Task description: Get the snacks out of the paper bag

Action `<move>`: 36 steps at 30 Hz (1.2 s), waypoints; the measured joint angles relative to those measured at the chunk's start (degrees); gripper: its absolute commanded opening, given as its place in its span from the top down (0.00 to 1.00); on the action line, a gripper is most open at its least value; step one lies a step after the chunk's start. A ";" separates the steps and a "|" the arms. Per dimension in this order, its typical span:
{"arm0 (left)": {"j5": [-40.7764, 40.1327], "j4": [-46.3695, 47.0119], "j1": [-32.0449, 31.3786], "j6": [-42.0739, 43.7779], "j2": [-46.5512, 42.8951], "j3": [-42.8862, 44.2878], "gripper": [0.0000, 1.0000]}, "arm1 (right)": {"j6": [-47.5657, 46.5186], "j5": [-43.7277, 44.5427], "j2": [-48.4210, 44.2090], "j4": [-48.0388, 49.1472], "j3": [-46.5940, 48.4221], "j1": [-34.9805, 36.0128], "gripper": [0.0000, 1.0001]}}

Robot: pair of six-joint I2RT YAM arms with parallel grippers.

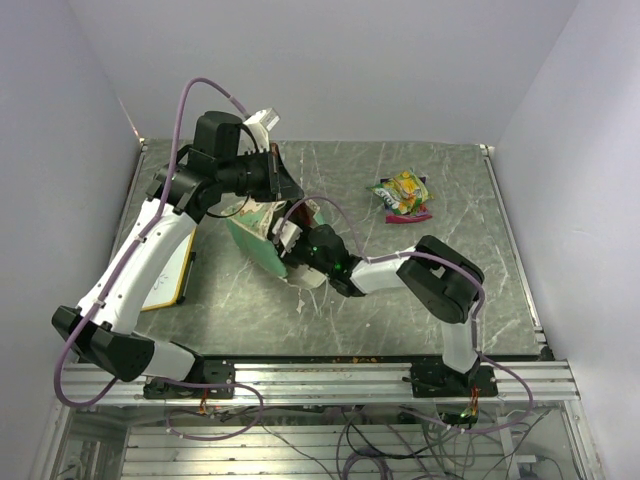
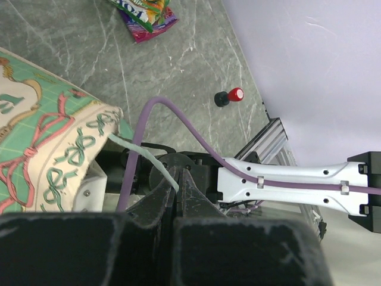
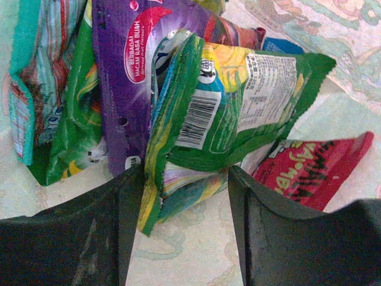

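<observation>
The mint-green paper bag (image 1: 252,238) lies on its side mid-table, mouth toward the right arm. My left gripper (image 1: 276,176) is shut on its thin string handle (image 2: 143,156) and holds the bag's edge (image 2: 53,161) up. My right gripper (image 1: 292,240) reaches into the bag's mouth. Its jaws (image 3: 186,179) are open, one on each side of the lower edge of a yellow-green packet (image 3: 238,113). A purple packet (image 3: 128,77), a teal-red packet (image 3: 33,83) and a red packet (image 3: 315,170) lie around it inside the bag. Two packets (image 1: 404,195) lie on the table at the far right.
A wood-framed whiteboard (image 1: 170,275) lies at the left under my left arm. A small red-topped black button (image 2: 230,96) stands on the table near the right rail. The two loose packets also show in the left wrist view (image 2: 146,15).
</observation>
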 measured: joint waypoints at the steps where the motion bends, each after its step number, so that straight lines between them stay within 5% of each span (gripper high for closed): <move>1: -0.02 -0.04 0.00 0.00 -0.07 0.00 0.93 | -0.17 0.74 0.26 -0.24 0.39 0.04 0.50; 13: -0.50 -0.55 0.00 0.11 -0.09 -0.02 0.93 | -0.52 -0.96 0.22 -0.96 0.44 -1.92 1.00; 36: -3.15 3.45 0.00 0.04 -1.11 -3.45 0.93 | 6.86 -11.15 -19.02 -11.43 -7.98 -2.64 1.00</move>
